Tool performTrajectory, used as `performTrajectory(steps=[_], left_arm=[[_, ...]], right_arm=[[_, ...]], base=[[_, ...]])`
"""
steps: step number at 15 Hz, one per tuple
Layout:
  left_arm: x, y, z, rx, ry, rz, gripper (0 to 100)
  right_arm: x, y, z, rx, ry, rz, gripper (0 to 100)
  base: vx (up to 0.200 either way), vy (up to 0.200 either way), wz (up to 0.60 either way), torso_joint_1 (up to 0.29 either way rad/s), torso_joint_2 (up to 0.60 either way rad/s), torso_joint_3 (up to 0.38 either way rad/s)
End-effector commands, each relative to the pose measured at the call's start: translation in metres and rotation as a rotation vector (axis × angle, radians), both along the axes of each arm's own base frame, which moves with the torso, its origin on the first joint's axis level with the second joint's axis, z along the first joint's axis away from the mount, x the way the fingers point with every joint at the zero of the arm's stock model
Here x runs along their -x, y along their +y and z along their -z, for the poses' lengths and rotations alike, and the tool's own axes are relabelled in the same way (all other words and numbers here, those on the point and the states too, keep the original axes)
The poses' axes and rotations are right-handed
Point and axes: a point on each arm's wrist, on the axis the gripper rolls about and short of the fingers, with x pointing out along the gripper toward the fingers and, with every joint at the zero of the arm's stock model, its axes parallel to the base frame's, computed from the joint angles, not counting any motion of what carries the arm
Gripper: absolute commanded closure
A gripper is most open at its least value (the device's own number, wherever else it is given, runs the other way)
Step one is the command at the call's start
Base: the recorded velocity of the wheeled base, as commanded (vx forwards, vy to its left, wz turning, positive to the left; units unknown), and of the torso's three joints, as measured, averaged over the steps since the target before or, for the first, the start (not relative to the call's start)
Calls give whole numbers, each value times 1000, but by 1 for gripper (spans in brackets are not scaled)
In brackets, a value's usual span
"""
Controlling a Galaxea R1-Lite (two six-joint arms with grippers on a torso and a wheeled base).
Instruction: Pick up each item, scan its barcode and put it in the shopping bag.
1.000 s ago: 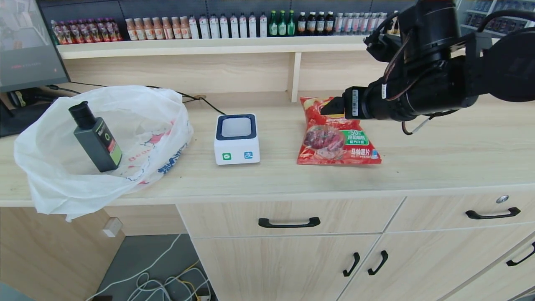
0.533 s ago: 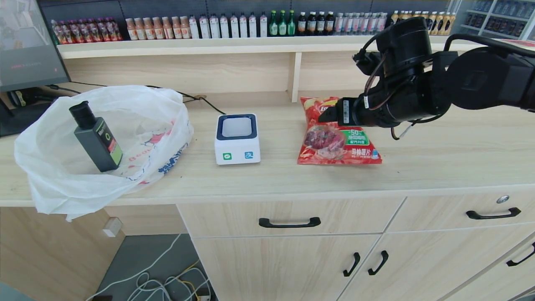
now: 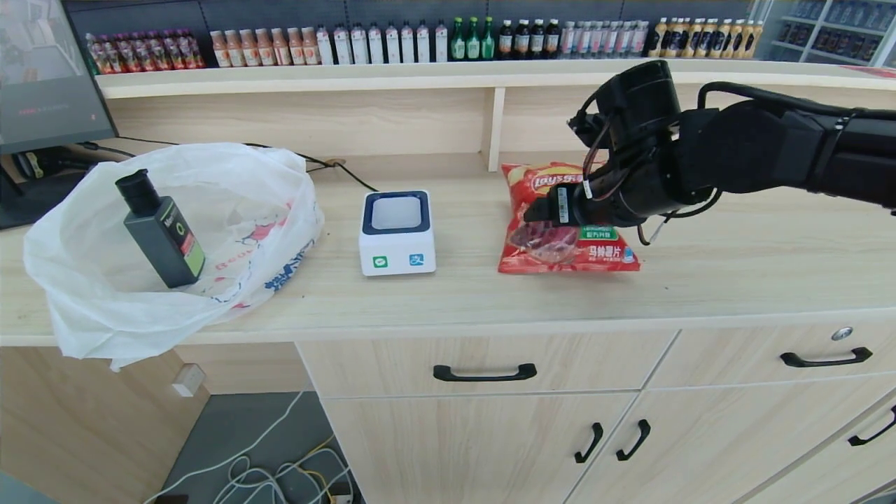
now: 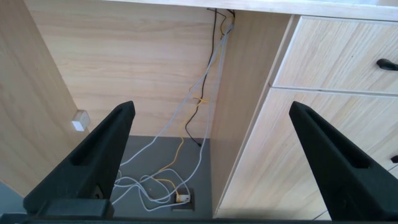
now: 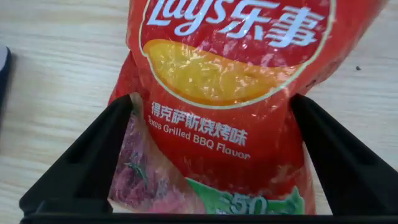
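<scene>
right gripper (image 3: 544,210), jaws spread wide, straddles the chips bag (image 3: 560,255), which lies flat on the counter (image 3: 735,259) at 3 o'clock from the scanner (image 3: 396,231). the pick-up step looks in hand; next it likely needs to close gently on the crinkly bag, then lift.

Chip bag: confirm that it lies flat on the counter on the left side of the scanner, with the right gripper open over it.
Wrong side. The chip bag lies flat on the counter on the right side of the scanner, not the left, as the head view shows. The rest holds: the right gripper is open over it, with a finger to each side of the bag in the right wrist view.
</scene>
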Motion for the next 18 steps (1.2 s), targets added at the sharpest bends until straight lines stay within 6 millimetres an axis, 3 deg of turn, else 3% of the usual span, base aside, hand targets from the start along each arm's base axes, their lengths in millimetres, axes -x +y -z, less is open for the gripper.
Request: performTrajectory(steps=[1, 7, 14, 18], left_arm=[[0, 0, 0, 0, 0, 0, 0], [0, 0, 0, 0, 0, 0, 0], [0, 0, 0, 0, 0, -1, 0], [0, 0, 0, 0, 0, 0, 0]], right_arm=[[-8, 5, 17, 26, 42, 3, 0], [-18, 10, 37, 58, 80, 12, 0], [-10, 15, 24, 58, 29, 44, 0], [-8, 32, 15, 1, -85, 102, 0]], base=[[0, 0, 0, 0, 0, 0], [0, 0, 0, 0, 0, 0], [0, 0, 0, 0, 0, 0], [0, 0, 0, 0, 0, 0]])
